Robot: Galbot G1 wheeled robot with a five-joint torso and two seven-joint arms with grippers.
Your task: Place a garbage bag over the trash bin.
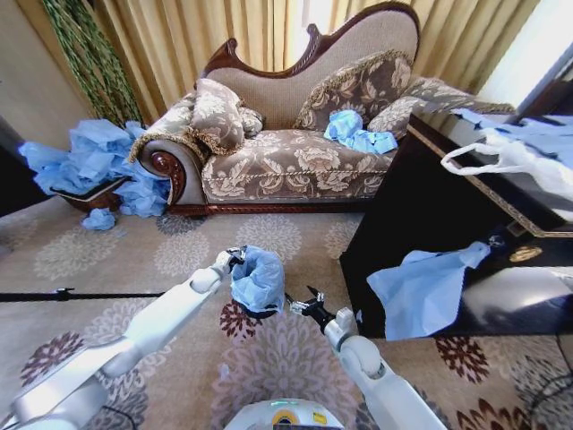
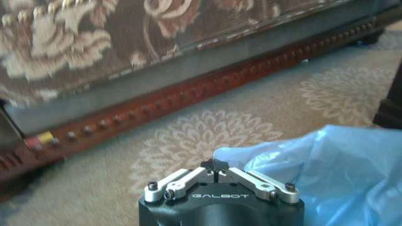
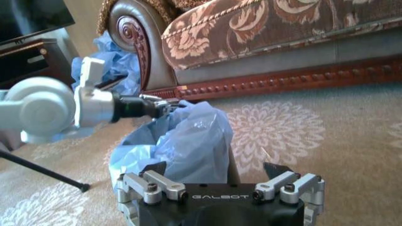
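The garbage bag [image 1: 258, 278] is a thin light-blue film draped over the small black trash bin [image 1: 260, 313], whose dark base shows below it on the carpet. My left gripper [image 1: 235, 257] is at the bag's upper left edge, shut on the film; its closed fingertips [image 2: 217, 170] sit against the garbage bag [image 2: 339, 174]. In the right wrist view the left gripper [image 3: 160, 106] holds the top of the garbage bag [image 3: 188, 141] up. My right gripper [image 1: 300, 300] is just right of the bin, open, its fingers [image 3: 276, 172] spread wide in front of the bag.
A patterned sofa [image 1: 286, 161] stands behind, with blue bags [image 1: 358, 133] on its seat. More blue bags [image 1: 89, 166] are piled at the left. A dark cabinet [image 1: 421, 215] on the right carries a white handled bag [image 1: 506, 157] and a hanging flat blue bag [image 1: 421, 287]. A black rod [image 1: 63, 294] lies on the carpet.
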